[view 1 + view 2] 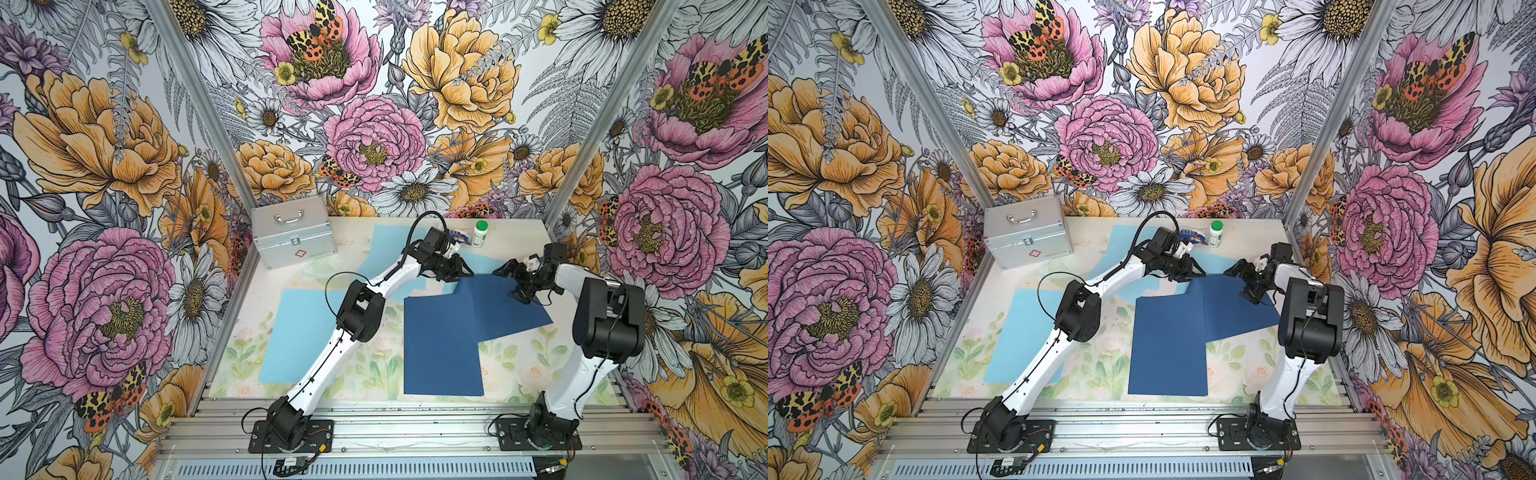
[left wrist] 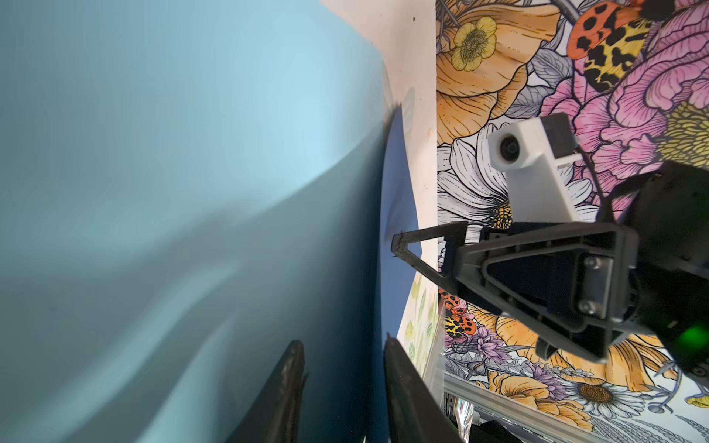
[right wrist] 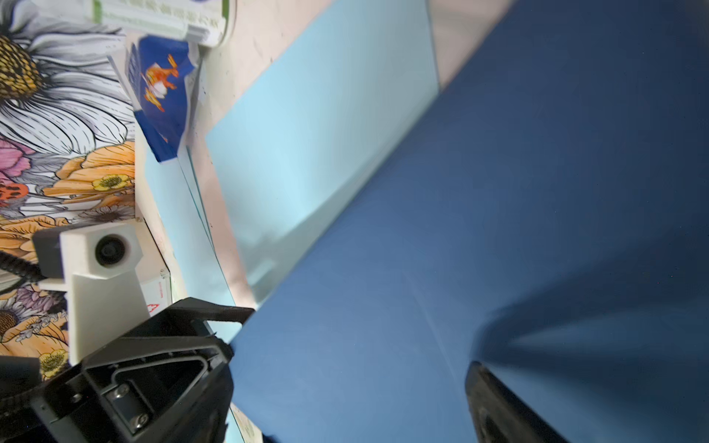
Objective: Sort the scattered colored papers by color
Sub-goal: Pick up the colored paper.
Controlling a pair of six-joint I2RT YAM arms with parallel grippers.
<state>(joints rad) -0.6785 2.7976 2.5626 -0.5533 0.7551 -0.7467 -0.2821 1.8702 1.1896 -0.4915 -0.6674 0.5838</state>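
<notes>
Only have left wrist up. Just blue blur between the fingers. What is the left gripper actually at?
Observer: The left gripper is at a corner of a navy sheet, right where that sheet overlaps a light blue sheet.
Operator: Any more navy on the table?
Observer: Yes. A second navy sheet lies flat nearer the arm bases and overlaps the first.
</notes>
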